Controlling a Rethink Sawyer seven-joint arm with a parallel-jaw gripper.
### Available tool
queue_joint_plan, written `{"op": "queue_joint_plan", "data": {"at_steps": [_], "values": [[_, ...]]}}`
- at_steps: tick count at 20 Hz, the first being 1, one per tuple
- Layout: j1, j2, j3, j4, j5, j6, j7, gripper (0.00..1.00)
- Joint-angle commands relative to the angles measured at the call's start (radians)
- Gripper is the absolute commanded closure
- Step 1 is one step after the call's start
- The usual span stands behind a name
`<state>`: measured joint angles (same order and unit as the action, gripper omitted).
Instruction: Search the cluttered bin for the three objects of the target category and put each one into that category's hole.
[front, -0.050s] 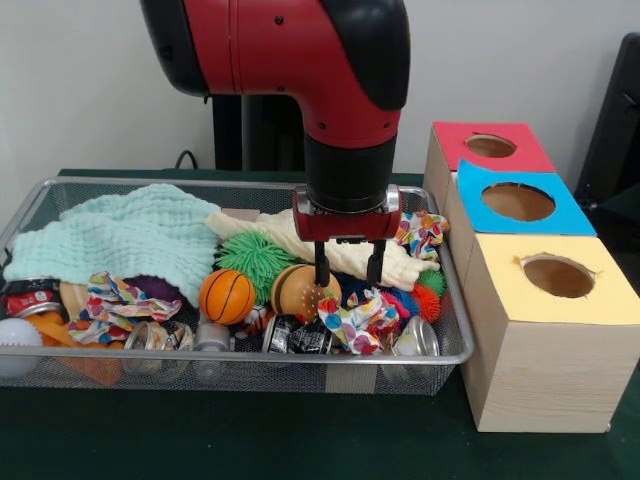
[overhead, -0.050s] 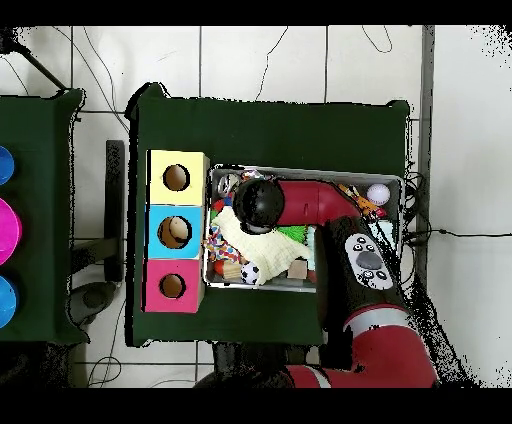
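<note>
Claw released, jaws apart, empty, poised just above the clutter in the wire bin. Bin sits on the counter beside three boxes: red, blue, yellow, each with a hole.

No readable text, label, brand, number or sign anywhere. Dark printed cans at front of wire bin carry markings, too small to read. Coloured box tops plain, just holes. Arm casing unmarked.
</note>
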<state>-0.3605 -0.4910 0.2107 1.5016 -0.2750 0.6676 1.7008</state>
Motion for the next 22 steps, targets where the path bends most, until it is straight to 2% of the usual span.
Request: {"op": "queue_joint_plan", "data": {"at_steps": [1,9,14,22], "values": [[0.008,0.057,-0.016,-0.06,-0.01,-0.084,0.128,0.0],[0.026,0.053,-0.027,-0.081,0.01,-0.078,0.141,0.0],[0.031,0.049,-0.024,-0.126,0.02,-0.067,0.129,0.0],[0.025,-0.003,-0.019,-0.068,0.035,-0.09,0.138,0.0]]}}
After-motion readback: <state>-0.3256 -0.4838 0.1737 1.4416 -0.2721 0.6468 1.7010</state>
